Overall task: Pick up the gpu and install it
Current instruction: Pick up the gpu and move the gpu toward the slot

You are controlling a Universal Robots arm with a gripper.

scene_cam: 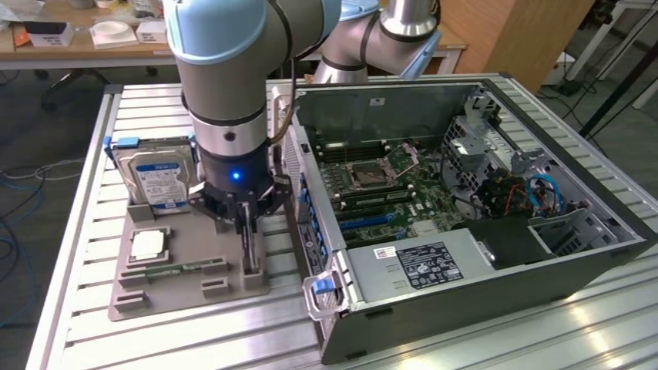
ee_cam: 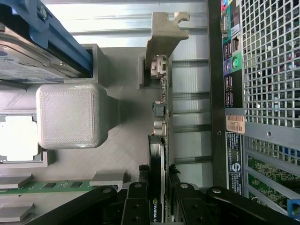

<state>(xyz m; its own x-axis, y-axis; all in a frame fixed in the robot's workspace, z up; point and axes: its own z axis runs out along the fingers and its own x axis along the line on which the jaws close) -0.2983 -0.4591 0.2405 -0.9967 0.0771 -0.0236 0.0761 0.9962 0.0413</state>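
Observation:
The gpu (ee_cam: 160,140) is a thin dark card standing on edge in the grey tray (scene_cam: 180,302), its silvery end bracket (ee_cam: 165,35) pointing away from the wrist. My gripper (ee_cam: 158,183) comes straight down over it, and its black fingers (ee_cam: 136,201) press against both faces of the card, shut on it. In the exterior view the gripper (scene_cam: 245,221) hangs over the tray's edge nearest the computer case, and the gpu (scene_cam: 250,250) reaches down from it to the tray. The card's lower edge still seems to rest in its slot.
The open computer case (scene_cam: 463,193) lies just to the exterior view's right of the tray, motherboard (scene_cam: 381,185) exposed. On the tray are a silver hard drive (scene_cam: 159,181), a square processor (scene_cam: 149,244) and a green memory stick (scene_cam: 185,269). The case's rear panel (ee_cam: 262,70) is close beside the card.

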